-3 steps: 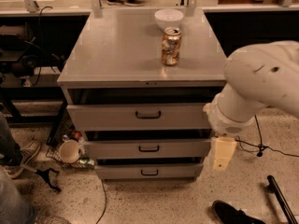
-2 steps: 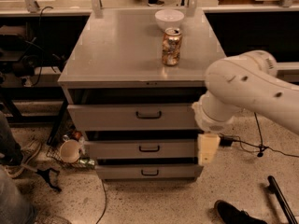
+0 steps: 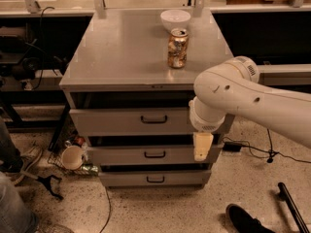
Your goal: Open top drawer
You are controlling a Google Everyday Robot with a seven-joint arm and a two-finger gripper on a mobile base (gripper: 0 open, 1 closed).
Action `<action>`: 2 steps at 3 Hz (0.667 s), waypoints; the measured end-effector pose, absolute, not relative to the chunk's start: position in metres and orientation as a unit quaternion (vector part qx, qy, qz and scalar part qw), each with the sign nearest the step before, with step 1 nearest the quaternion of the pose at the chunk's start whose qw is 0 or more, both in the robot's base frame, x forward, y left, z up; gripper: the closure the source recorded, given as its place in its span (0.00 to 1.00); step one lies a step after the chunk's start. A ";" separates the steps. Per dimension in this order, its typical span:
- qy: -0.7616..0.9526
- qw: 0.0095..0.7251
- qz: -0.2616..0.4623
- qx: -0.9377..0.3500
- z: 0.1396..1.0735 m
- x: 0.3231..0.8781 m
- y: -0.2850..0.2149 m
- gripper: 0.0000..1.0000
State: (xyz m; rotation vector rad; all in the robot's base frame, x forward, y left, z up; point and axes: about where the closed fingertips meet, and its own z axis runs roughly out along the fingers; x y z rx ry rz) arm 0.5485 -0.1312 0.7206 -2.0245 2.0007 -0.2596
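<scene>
A grey metal cabinet top [image 3: 121, 47] carries a white bowl [image 3: 175, 19] and a can [image 3: 178, 48] mottled gold and brown. The top drawer [image 3: 112, 122] is pale grey with a small black handle [image 3: 154, 120]. The robot's arm [image 3: 243, 96] is glossy white; its cream-yellow gripper [image 3: 202, 147] hangs at the right end of the grey middle drawer [image 3: 126, 155]. The floor [image 3: 160, 208] is beige, speckled dark.

White arm [image 3: 252, 98], cream end effector [image 3: 202, 147] beneath
</scene>
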 end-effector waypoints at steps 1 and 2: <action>0.685 0.155 -0.113 -0.703 0.712 0.567 -0.136 0.00; 0.678 0.173 -0.136 -0.701 0.702 0.592 -0.142 0.00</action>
